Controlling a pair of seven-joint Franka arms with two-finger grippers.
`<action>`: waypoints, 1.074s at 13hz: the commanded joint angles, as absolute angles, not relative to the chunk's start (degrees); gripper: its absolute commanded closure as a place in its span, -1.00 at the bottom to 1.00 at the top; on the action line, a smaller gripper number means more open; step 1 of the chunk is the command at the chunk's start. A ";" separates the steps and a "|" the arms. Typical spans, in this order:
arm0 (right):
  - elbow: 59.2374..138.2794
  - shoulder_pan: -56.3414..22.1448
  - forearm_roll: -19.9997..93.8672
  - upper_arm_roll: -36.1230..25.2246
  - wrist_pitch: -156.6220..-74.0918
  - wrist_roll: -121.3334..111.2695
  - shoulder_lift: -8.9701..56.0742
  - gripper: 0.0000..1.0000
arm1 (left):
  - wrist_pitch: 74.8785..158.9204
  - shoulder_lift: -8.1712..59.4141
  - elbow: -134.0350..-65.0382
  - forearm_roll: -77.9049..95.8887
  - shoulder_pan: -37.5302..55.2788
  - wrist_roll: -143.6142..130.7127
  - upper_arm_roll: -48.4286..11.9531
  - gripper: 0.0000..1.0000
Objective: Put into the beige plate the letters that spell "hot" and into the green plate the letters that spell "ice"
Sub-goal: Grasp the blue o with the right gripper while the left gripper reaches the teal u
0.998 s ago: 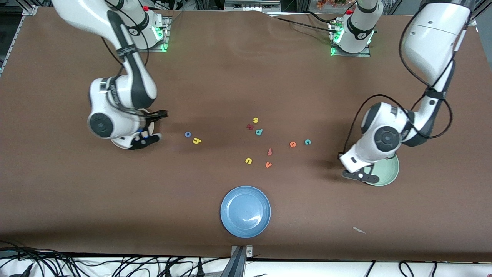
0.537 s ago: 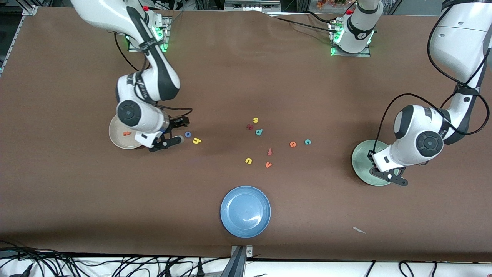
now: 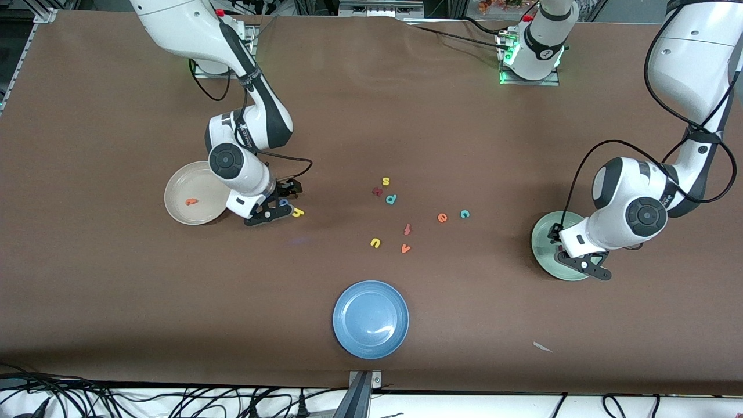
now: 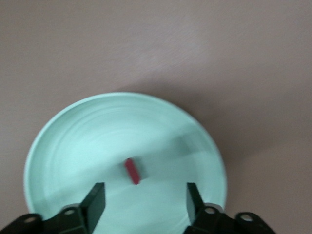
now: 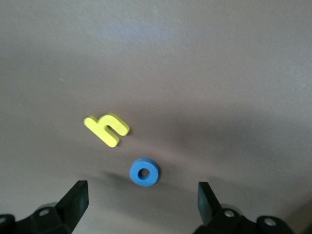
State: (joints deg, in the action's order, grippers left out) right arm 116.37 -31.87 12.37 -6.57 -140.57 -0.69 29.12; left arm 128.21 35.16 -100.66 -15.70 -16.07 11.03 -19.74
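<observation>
The beige plate (image 3: 174,194) holds the orange "t" (image 3: 190,201). Beside it, my right gripper (image 3: 278,202) (image 5: 141,192) hangs open just over the blue "o" (image 5: 144,172), with the yellow "h" (image 3: 298,212) (image 5: 107,129) next to it. At the left arm's end of the table, my left gripper (image 3: 580,264) (image 4: 144,195) is open over the green plate (image 3: 543,241) (image 4: 58,131). The dark red "i" (image 4: 132,171) lies in that plate, free of the fingers. The orange "e" (image 3: 442,218) and teal "c" (image 3: 464,214) lie on the table between the plates.
A blue plate (image 3: 370,319) sits near the front edge. Loose letters lie mid-table: yellow "s" (image 3: 385,182), a dark red one (image 3: 377,191), teal "p" (image 3: 391,199), red-orange "f" (image 3: 407,229), yellow "u" (image 3: 375,242), orange "v" (image 3: 406,248).
My right gripper left the beige plate, where the "t" now lies, and came over the "o". My left gripper opened over the green plate and the "i" lies in it.
</observation>
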 commanded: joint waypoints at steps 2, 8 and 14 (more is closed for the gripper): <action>117.60 -32.26 12.83 -6.59 -143.43 -1.14 28.91 -0.96 | 126.04 33.49 -101.60 -12.04 -15.82 1.72 -23.80 -1.00; 117.60 -33.22 12.83 -6.50 -146.68 -0.79 30.06 -0.58 | 125.59 33.66 -103.88 -12.74 -9.24 -23.78 -27.16 -1.00; 118.30 -33.22 12.83 -6.50 -147.30 -0.62 30.41 -0.41 | 135.68 32.53 -111.69 -12.92 -7.47 -32.69 -28.56 -1.00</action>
State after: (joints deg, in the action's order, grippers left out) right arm 117.26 -32.94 12.37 -6.49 -145.87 -0.68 30.59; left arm 131.17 34.92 -106.68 -13.14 -7.41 -30.39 -28.14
